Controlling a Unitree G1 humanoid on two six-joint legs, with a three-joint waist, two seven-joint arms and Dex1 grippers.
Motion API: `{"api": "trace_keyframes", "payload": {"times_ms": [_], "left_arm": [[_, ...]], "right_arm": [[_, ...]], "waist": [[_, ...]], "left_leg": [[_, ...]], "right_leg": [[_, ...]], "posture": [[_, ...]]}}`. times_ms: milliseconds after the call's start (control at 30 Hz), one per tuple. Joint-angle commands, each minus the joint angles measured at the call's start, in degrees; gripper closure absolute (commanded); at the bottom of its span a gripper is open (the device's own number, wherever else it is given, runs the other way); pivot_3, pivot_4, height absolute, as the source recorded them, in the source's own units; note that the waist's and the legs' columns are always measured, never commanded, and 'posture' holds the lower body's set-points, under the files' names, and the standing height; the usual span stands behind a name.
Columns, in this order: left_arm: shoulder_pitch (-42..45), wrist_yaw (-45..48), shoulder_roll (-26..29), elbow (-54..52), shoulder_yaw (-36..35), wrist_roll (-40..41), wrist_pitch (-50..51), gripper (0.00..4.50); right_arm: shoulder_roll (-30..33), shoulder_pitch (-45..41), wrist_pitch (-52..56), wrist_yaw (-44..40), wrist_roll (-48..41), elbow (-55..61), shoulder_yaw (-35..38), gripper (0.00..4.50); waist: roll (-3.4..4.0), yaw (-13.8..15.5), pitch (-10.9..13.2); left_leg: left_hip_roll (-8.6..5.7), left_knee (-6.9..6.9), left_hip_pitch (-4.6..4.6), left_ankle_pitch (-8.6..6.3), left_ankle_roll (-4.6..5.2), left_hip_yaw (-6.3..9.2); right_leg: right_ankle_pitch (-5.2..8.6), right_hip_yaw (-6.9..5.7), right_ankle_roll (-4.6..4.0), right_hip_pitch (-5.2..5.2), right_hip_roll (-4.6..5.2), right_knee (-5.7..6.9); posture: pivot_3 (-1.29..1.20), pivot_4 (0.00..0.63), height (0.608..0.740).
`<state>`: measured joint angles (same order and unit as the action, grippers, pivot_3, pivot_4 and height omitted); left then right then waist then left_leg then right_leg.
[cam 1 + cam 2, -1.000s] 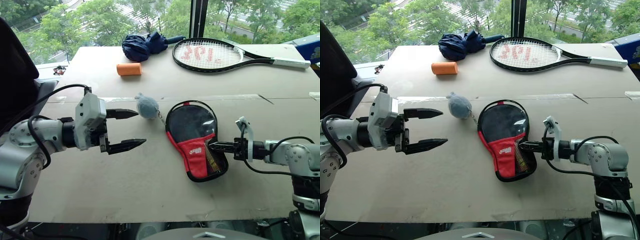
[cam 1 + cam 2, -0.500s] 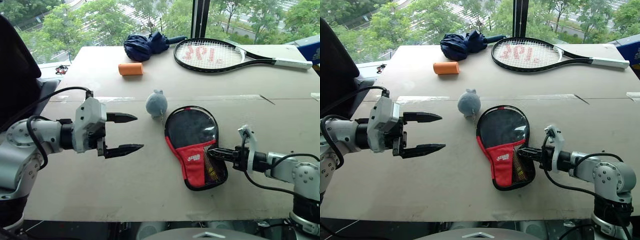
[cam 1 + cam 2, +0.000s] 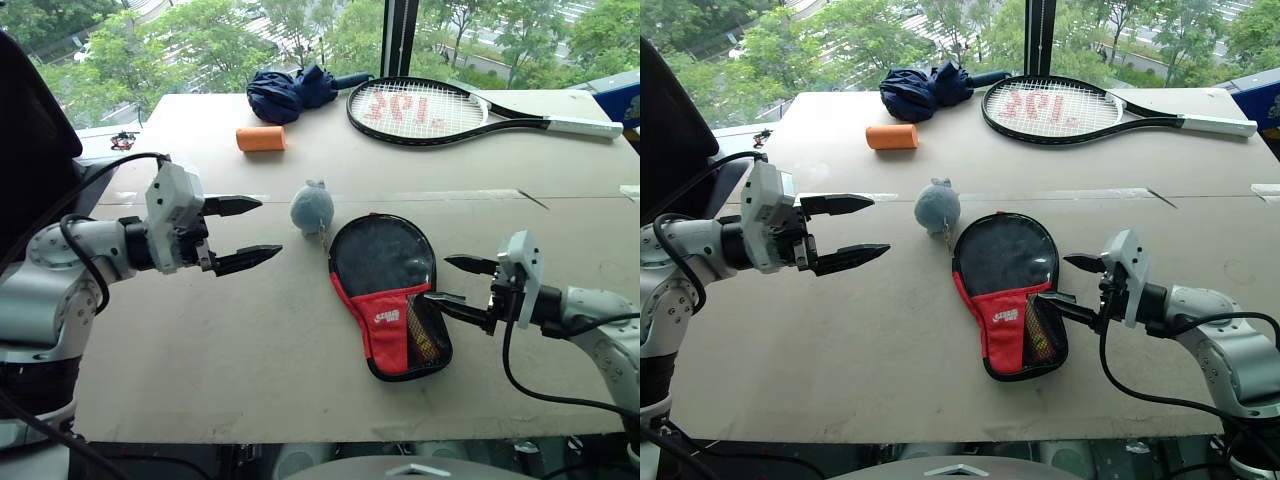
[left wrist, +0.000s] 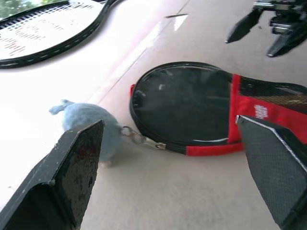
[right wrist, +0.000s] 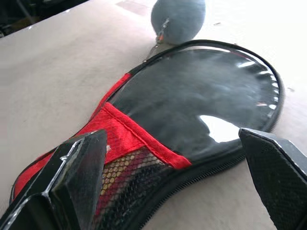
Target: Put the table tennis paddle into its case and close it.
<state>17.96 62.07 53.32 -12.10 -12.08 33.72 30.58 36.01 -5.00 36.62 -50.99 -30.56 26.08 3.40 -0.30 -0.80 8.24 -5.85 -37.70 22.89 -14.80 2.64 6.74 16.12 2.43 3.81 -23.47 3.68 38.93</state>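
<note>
The case [image 3: 385,290] lies flat on the table, black with a red lower part and a mesh pocket. The table tennis paddle's black face [image 5: 201,91] shows through its clear panel. A grey plush ball [image 3: 312,207] hangs by a chain from the case's round end. My right gripper [image 3: 438,280] is open just right of the case's lower part, with one fingertip close to the mesh edge and nothing held. Left of the plush ball, my left gripper [image 3: 270,228] hovers open and empty, pointing toward it. In the left wrist view the case [image 4: 192,103] lies between the fingers [image 4: 72,177].
A large tennis racket [image 3: 430,108], a folded dark blue umbrella [image 3: 290,92] and an orange cylinder [image 3: 260,139] lie at the table's far side. A blue box [image 3: 625,100] sits at the far right. The table's front edge [image 3: 300,435] is close below the case.
My right gripper went from shut at the case's lower edge to open, rolled and lifted slightly. The left gripper moved a little farther out over the table, still open.
</note>
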Motion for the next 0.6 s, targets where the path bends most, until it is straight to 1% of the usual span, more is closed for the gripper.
{"api": "trace_keyframes", "payload": {"times_ms": [33,100,167,267,400,533,600], "left_arm": [[6.3,-1.3,-2.5,8.6,4.1,-3.6,-0.8,0.00],[9.7,-0.5,-3.6,14.3,6.7,-6.7,-3.1,0.00],[14.0,0.9,-5.1,21.4,9.3,-9.6,-6.2,0.00],[22.0,0.5,-9.0,34.4,11.9,-13.7,-10.5,0.00],[29.1,0.6,-12.6,48.1,15.6,-20.0,-16.3,0.00],[33.8,6.0,-16.2,56.5,17.8,-22.2,-18.7,0.00],[36.5,6.3,-17.8,61.3,18.8,-24.5,-20.5,0.00]], "right_arm": [[-2.3,-3.7,-3.3,1.7,4.9,0.5,-8.5,0.08],[-3.4,-5.3,-5.9,1.2,7.6,-1.3,-12.3,0.08],[-3.8,-7.5,-5.5,2.1,10.4,-2.9,-16.0,0.08],[-3.0,-10.2,-0.9,3.9,13.3,-5.5,-19.1,0.08],[-1.9,-11.1,4.4,4.3,13.4,-6.1,-20.1,0.08],[-2.2,-11.4,6.4,5.4,13.7,-6.6,-20.2,0.08],[-2.5,-11.4,7.0,5.7,13.3,-6.4,-20.0,0.08]], "waist": [[-0.01,0.0,0.0],[-0.03,0.1,0.0],[-0.04,0.1,0.0],[-0.05,0.3,0.0],[-0.17,0.1,-0.1],[-0.19,0.0,-0.1],[-0.21,0.1,-0.1]], "left_leg": [[0.00,-0.07,0.03,0.00,0.00,0.03],[0.00,-0.10,0.04,0.00,0.00,0.03],[-0.02,-0.21,0.11,0.00,0.00,0.06],[-0.04,-0.46,0.25,0.00,0.00,0.14],[-0.08,-0.58,0.36,0.00,0.01,0.23],[-0.08,-0.58,0.39,-0.01,0.01,0.26],[-0.08,-0.63,0.42,0.00,0.01,0.30]], "right_leg": [[0.00,-0.03,0.00,-0.05,-0.01,0.01],[0.00,-0.04,0.00,-0.05,-0.01,0.00],[0.00,-0.09,0.00,-0.07,-0.01,-0.02],[-0.01,-0.19,0.00,-0.11,-0.03,0.03],[-0.01,-0.27,0.00,-0.15,-0.01,0.06],[-0.01,-0.30,0.00,-0.14,-0.01,0.06],[-0.01,-0.34,0.00,-0.15,-0.01,0.08]], "posture": [[0.00,0.150,0.723],[0.00,0.150,0.723],[0.00,0.150,0.723],[0.00,0.150,0.723],[0.00,0.150,0.723],[0.00,0.150,0.723],[0.00,0.150,0.723]]}}
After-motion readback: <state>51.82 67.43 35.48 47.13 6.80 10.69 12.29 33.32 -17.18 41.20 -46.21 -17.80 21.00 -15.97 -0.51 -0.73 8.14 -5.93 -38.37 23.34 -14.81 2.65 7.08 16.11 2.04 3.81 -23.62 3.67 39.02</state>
